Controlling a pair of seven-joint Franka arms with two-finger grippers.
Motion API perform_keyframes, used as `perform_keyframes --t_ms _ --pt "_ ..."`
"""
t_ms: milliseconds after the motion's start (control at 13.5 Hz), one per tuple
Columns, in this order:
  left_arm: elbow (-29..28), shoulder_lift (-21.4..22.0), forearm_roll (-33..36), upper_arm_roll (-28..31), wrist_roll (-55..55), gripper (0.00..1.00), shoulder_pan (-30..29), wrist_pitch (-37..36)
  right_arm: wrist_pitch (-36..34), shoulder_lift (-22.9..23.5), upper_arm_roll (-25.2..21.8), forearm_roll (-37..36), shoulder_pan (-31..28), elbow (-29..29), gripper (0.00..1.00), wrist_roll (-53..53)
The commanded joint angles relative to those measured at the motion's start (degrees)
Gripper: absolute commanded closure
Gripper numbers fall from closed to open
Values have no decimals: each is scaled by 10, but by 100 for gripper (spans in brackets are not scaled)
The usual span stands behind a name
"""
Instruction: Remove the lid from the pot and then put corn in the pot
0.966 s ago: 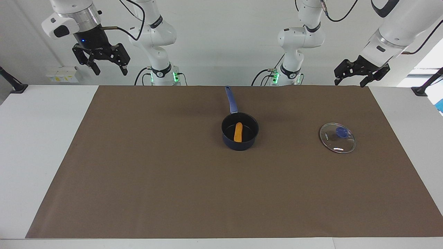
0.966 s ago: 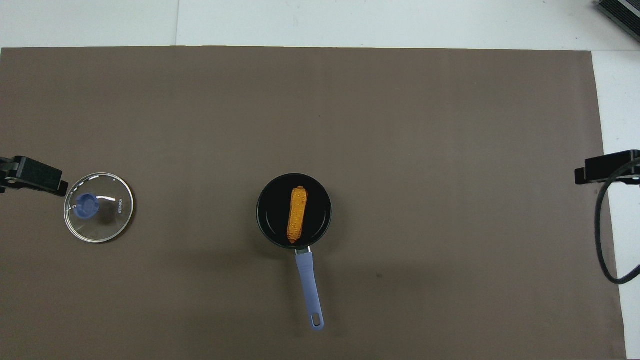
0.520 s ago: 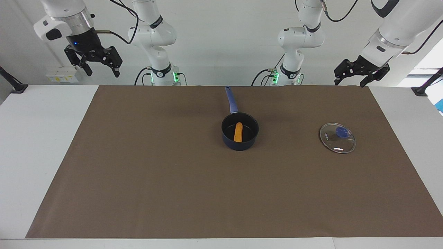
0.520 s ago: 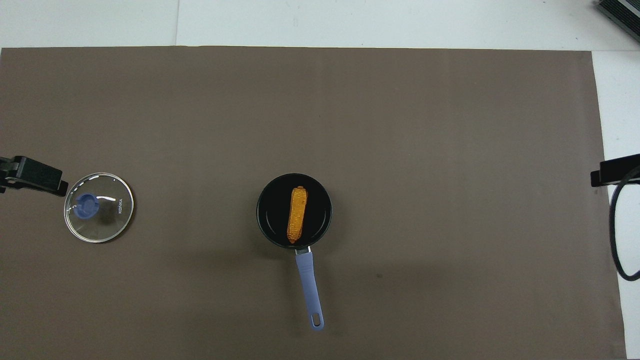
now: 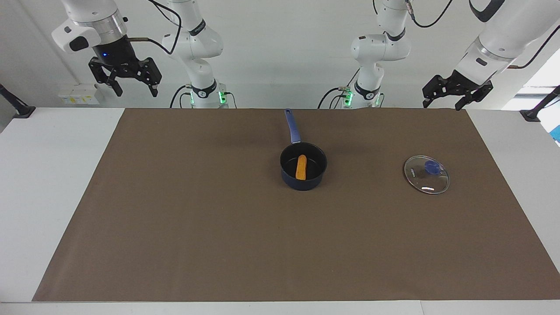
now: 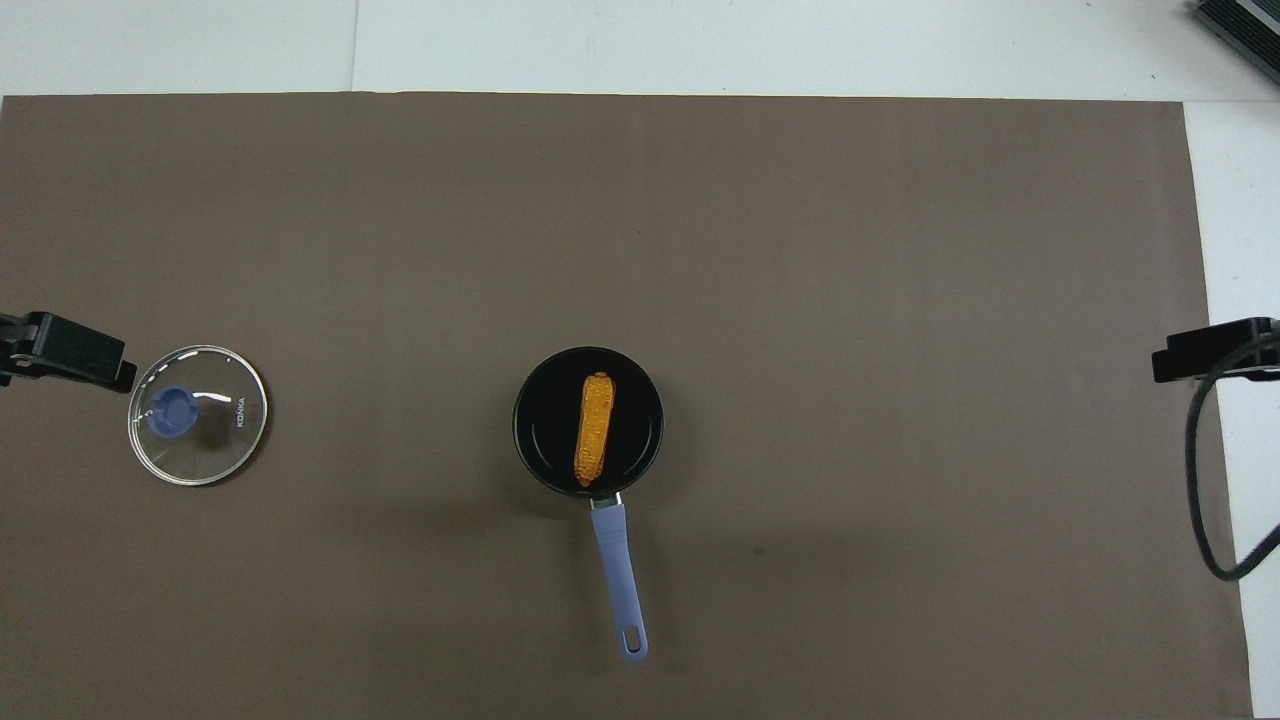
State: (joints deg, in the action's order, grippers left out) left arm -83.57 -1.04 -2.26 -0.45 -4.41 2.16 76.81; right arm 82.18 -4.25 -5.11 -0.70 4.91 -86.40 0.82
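Resting inside pot (image 5: 303, 166), corn (image 5: 301, 167) is light, stiff, bumpy; grip mid-cob. Lid (image 5: 426, 174) lies at pot's 3 o'clock facing. Left gripper (image 5: 446, 101), right gripper (image 5: 133, 87) released, empty, raised.

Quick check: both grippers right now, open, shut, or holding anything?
Left gripper: open, empty, raised near its end.
Right gripper: open, empty, raised near its end.

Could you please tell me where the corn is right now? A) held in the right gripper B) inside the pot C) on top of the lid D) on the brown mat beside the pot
B: the corn lies inside the pot, whose lid rests on the mat toward the left arm's end.
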Motion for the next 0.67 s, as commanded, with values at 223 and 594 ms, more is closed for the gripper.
perform_keyframes --t_ms 223,594 --pt "-7 7 3 -2 0 0 -3 -3 13 -13 0 -5 -9 -18 0 -17" --pt "-7 7 3 -2 0 0 -3 -3 10 -14 2 -5 -4 -17 0 -14"
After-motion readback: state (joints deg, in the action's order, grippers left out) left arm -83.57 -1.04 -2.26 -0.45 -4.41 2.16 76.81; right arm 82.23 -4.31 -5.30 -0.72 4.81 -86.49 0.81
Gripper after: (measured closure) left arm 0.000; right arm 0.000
